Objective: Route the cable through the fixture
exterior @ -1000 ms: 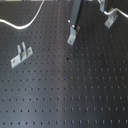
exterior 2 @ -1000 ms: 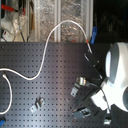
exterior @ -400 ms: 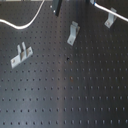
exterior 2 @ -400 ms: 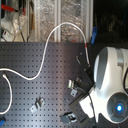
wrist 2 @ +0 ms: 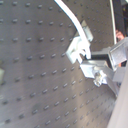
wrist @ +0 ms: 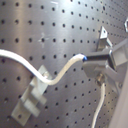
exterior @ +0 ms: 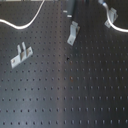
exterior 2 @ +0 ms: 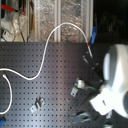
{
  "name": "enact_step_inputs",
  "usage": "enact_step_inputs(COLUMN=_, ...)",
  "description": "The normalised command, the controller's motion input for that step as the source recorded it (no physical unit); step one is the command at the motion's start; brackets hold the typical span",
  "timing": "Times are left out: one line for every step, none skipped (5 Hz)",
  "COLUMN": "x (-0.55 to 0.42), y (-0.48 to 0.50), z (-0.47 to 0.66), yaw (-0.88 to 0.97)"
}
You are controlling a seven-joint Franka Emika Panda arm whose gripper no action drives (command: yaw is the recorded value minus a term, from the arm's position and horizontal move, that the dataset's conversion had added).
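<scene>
I hold the thin white flexible cable (wrist: 60, 75) pinched near its end in the claw (wrist: 89, 60), whose jaws stand narrow on it in the first wrist view. From the grip, the cable trails away across the black perforated worktop (exterior: 75, 95); in the second exterior view it arcs up toward the far edge and down to the second exterior view's left (exterior 2: 47, 50). The small silvery bent-metal fixture (wrist 2: 79, 42) lies just beside the claw tip in the second wrist view, with the cable running over or close against its forked end; I cannot tell whether it is seated. I judge the coming move depends on laying the cable's long axis into that fork.
</scene>
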Motion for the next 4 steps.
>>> enact_step_inputs(x=0.109, y=-0.660, z=-0.18, yaw=-0.20)
enact_step_inputs(x=0.216, y=-0.217, z=-0.15, yaw=-0.01)
enact_step_inputs(x=0.341, y=-0.191, z=-0.23, yaw=-0.16)
enact_step_inputs(x=0.395, y=-0.092, z=-0.14, yaw=-0.24)
